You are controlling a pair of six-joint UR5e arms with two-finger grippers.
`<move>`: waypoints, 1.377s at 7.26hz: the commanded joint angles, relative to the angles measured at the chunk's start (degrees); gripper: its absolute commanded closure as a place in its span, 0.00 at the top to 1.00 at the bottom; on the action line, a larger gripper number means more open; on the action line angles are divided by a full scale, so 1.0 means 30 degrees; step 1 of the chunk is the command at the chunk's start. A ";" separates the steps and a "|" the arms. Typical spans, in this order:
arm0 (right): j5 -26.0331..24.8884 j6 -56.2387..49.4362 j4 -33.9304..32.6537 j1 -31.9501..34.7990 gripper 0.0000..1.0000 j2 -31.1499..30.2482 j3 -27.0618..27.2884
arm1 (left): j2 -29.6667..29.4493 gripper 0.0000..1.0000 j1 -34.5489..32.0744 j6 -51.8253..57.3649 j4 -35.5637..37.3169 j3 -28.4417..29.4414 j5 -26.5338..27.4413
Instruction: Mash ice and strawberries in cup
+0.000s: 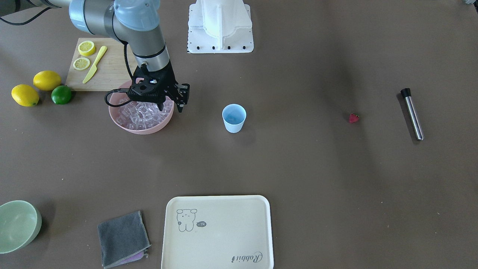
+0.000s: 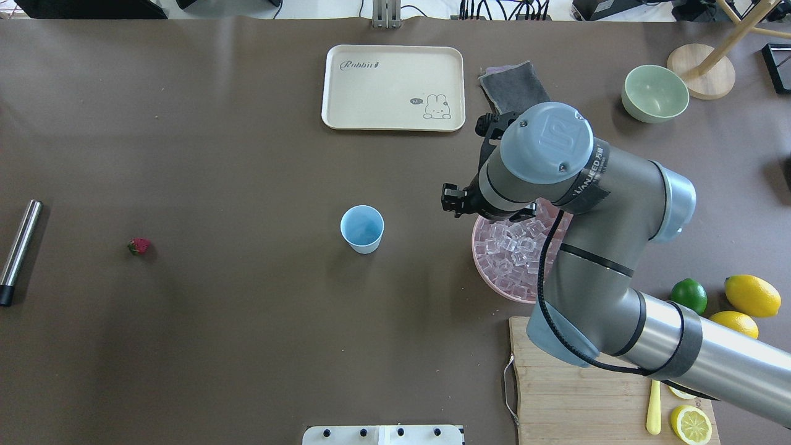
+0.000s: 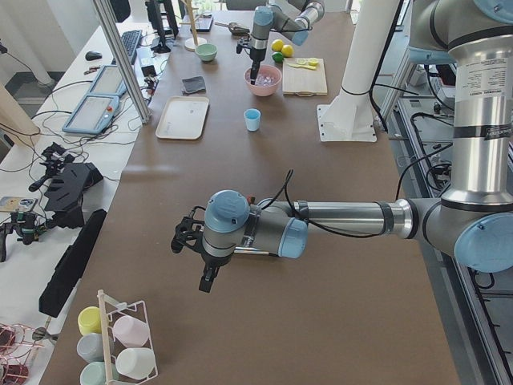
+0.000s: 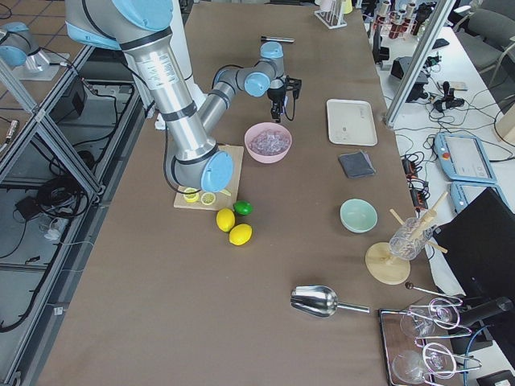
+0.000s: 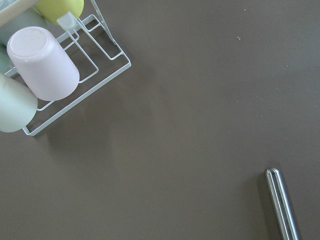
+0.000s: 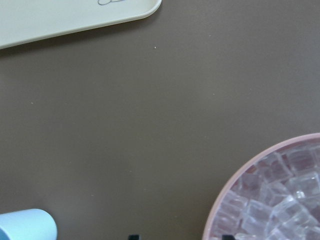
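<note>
Pink bowl point(image 1: 142, 130): sits on the worktop's half toward the robot's right and holds the ice.
Ice point(image 1: 142, 114): a heap of clear, glossy cubes, lying under and just beside the right gripper.
Right gripper point(image 1: 171, 108): hangs over the bowl's rim on the cup side. Its fingers are spread wide with nothing between them, one tip above the rim and the other above bare worktop.
Left gripper point(image 3: 205, 277): hangs high near the worktop's end on the robot's left. Its width cannot be told.
Cup point(image 1: 234, 117): light blue, upright, mid-worktop, near the right gripper.
Strawberry point(image 1: 353, 118): small and red with a green top. It lies toward the left end, well apart from the cup and the right gripper.
</note>
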 commanded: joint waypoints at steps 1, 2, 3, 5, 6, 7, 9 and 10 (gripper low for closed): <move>0.0186 -0.2225 -0.0022 0.0046 0.62 -0.1424 0.0782 | 0.0044 0.99 -0.0029 -0.0003 -0.0002 -0.0040 -0.0001; 0.0183 -0.2285 0.0007 -0.0189 0.62 -0.1427 0.0550 | 0.0131 0.99 -0.0030 -0.0003 -0.0002 -0.0099 -0.0001; 0.0154 -0.2228 0.0037 -0.0395 0.61 -0.1398 0.0344 | 0.0190 0.99 -0.0030 -0.0003 -0.0002 -0.0099 -0.0001; 0.0154 -0.2344 0.0125 -0.0339 0.58 -0.1368 -0.0010 | 0.0219 0.99 -0.0030 -0.0003 -0.0002 -0.0186 -0.0001; -0.0020 -0.2431 0.0125 -0.0396 0.55 -0.1311 -0.0241 | 0.0220 0.99 -0.0117 -0.0003 -0.0002 -0.0187 -0.0001; -0.0109 -0.2461 0.0125 -0.0397 0.55 -0.1281 -0.0418 | 0.0220 0.99 -0.0147 -0.0003 -0.0002 -0.0187 -0.0001; -0.0110 -0.2315 0.0154 -0.0397 0.55 -0.1310 -0.0390 | 0.0191 0.99 -0.0147 -0.0003 -0.0002 -0.0129 -0.0001; -0.0110 -0.2257 0.0125 -0.0397 0.55 -0.1310 -0.0245 | 0.0190 0.99 -0.0147 -0.0003 -0.0002 -0.0158 -0.0001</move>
